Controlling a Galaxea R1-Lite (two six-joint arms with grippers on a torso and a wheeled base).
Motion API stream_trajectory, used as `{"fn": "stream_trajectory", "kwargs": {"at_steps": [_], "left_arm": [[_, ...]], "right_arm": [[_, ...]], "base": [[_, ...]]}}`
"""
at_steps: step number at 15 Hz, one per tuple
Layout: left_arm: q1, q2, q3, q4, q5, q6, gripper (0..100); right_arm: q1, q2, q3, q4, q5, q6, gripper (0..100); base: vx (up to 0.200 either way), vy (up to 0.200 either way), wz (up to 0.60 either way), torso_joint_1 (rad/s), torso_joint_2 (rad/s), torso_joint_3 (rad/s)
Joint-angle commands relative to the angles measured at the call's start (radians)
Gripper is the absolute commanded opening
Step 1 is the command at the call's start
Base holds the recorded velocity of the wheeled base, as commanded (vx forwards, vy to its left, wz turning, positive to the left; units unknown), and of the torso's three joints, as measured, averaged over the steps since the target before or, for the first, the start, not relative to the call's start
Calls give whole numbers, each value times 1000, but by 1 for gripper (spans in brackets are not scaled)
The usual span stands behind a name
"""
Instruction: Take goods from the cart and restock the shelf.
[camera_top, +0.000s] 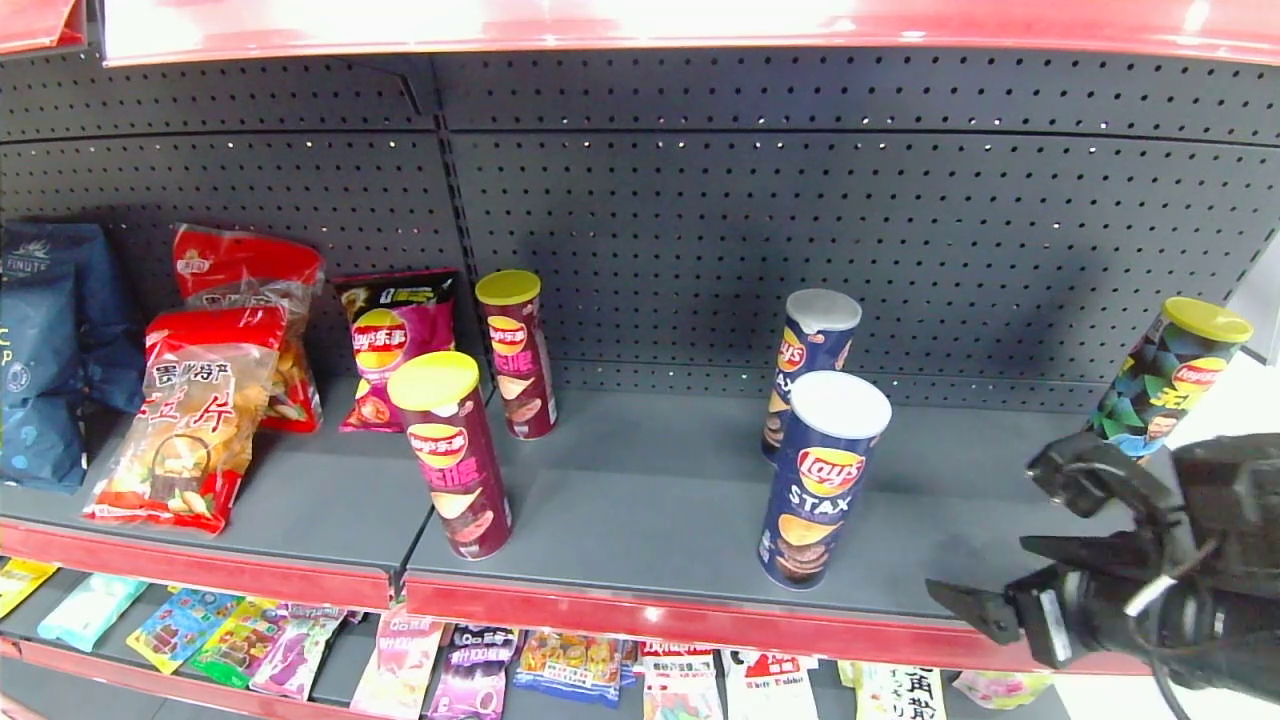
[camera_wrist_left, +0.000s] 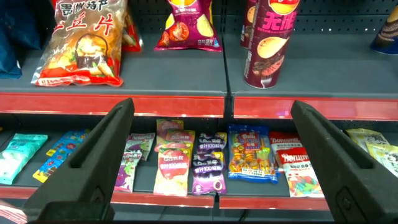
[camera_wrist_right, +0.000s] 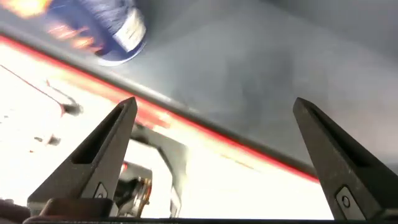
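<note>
The grey shelf (camera_top: 650, 500) with a red front edge holds chip canisters. Two dark blue ones stand right of centre, one near the front (camera_top: 822, 480) and one behind it (camera_top: 808, 365). Two maroon canisters with yellow lids stand to the left, front (camera_top: 452, 455) and back (camera_top: 517, 352). A multicoloured canister (camera_top: 1170, 375) leans at the far right. My right gripper (camera_top: 980, 567) is open and empty at the shelf's front edge, right of the front blue canister (camera_wrist_right: 106, 31). My left gripper (camera_wrist_left: 211, 106) is open and empty, facing the shelf front below a maroon canister (camera_wrist_left: 268, 40).
Red snack bags (camera_top: 190, 430), a purple chip bag (camera_top: 392, 345) and dark blue bags (camera_top: 50, 350) fill the shelf's left end. Small candy packs (camera_top: 480, 665) line the lower shelf (camera_wrist_left: 217, 199). Bare shelf lies between the maroon and blue canisters, and right of the blue ones.
</note>
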Motion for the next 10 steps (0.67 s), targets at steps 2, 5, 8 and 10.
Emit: {"fn": "stream_trajectory", "kwargs": {"at_steps": [2, 5, 8, 10], "left_arm": [[0, 0, 0, 0, 0, 0, 100], [0, 0, 0, 0, 0, 0, 100], [0, 0, 0, 0, 0, 0, 100], [0, 0, 0, 0, 0, 0, 100]], "right_arm": [[-257, -620, 261, 2, 258, -150, 100], [-292, -894, 352, 10, 282, -142, 100], [-292, -1179, 364, 173, 281, -121, 100], [-315, -1313, 378, 248, 249, -83, 100]], "base": [[0, 0, 0, 0, 0, 0], [0, 0, 0, 0, 0, 0], [0, 0, 0, 0, 0, 0], [0, 0, 0, 0, 0, 0]]}}
